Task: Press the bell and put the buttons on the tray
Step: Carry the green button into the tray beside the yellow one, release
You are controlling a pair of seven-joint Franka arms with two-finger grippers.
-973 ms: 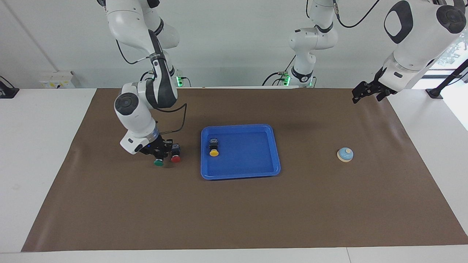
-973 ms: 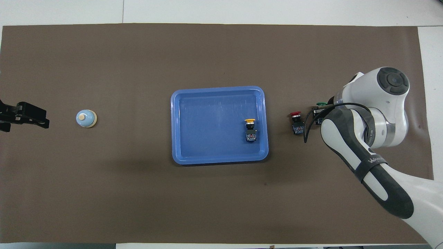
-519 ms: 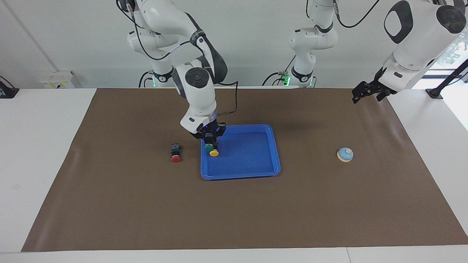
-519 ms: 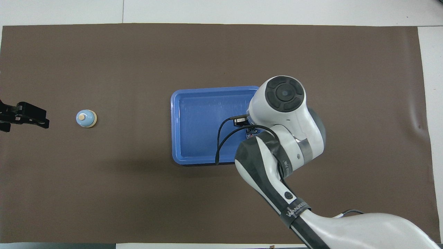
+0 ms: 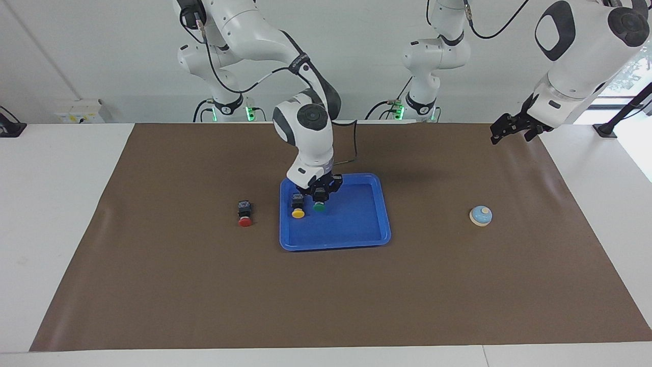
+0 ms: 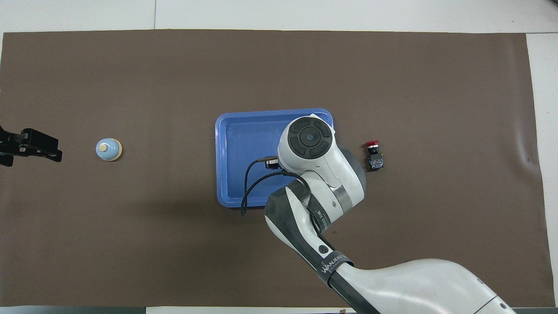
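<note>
My right gripper [image 5: 319, 195] is shut on the green button [image 5: 319, 206], holding it low over the blue tray [image 5: 356, 243]. The yellow button [image 5: 298, 211] lies in the tray right beside the green one, toward the right arm's end. On the mat outside the tray, also toward the right arm's end, lies the red button [image 5: 245, 219] [image 6: 374, 156]. In the overhead view my right arm's wrist hides the gripper and both buttons over the tray [image 6: 244, 144]. The bell [image 5: 481, 216] [image 6: 108, 149] stands toward the left arm's end. My left gripper [image 5: 511, 128] [image 6: 32, 147] waits open in the air.
A brown mat [image 5: 326, 295] covers most of the white table [image 5: 56, 204]. The right arm's forearm and cable [image 6: 250, 183] hang over the tray's nearer rim. The left gripper hangs over the mat's edge at the left arm's end.
My right gripper has lifted the green button off the mat beside the red one and carried it over the tray, past the yellow button. The left arm has not moved.
</note>
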